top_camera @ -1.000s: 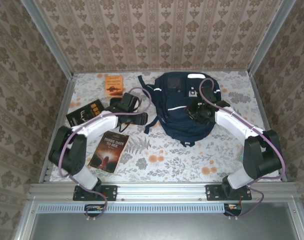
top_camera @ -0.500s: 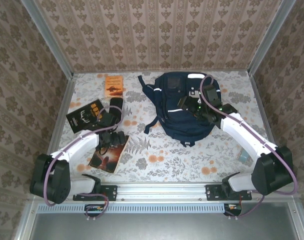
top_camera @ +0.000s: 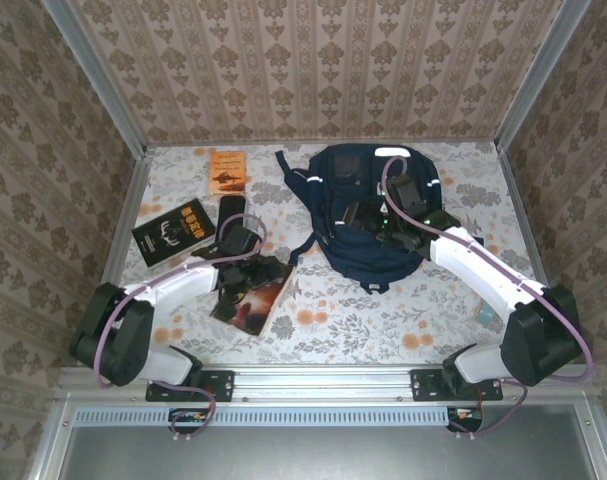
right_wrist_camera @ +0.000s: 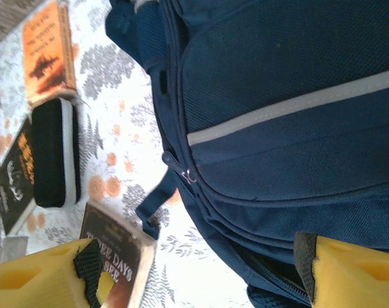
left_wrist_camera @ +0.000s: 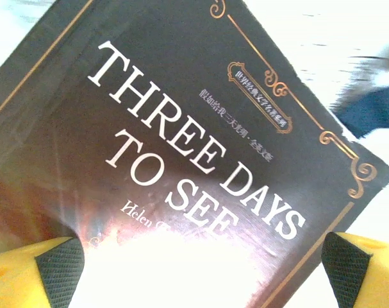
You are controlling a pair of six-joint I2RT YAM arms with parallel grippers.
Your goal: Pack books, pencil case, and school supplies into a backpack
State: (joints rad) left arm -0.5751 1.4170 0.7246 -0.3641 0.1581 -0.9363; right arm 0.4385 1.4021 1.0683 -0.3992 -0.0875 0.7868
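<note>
A white table (top_camera: 383, 320) printed with grey leaves and orange flowers carries a large navy-blue fabric backpack (top_camera: 363, 255) at one o'clock; a small orange paperback (top_camera: 226, 171) at eleven; a flat black oblong pencil case (top_camera: 230, 206) just nearer; a black gold-lettered paperback (top_camera: 173, 232) at ten; a dark brown paperback (top_camera: 256, 306) at seven.

The left arm (top_camera: 173, 285) and right arm (top_camera: 478, 268) share one build: white shells over the long links, bulky black housings at the joints, and black bases (top_camera: 188, 385). A purple cable (top_camera: 387, 185) loops along each arm. The fingers (left_wrist_camera: 18, 276) are bright yellow, faced with dark ribbed pads (left_wrist_camera: 61, 262).
</note>
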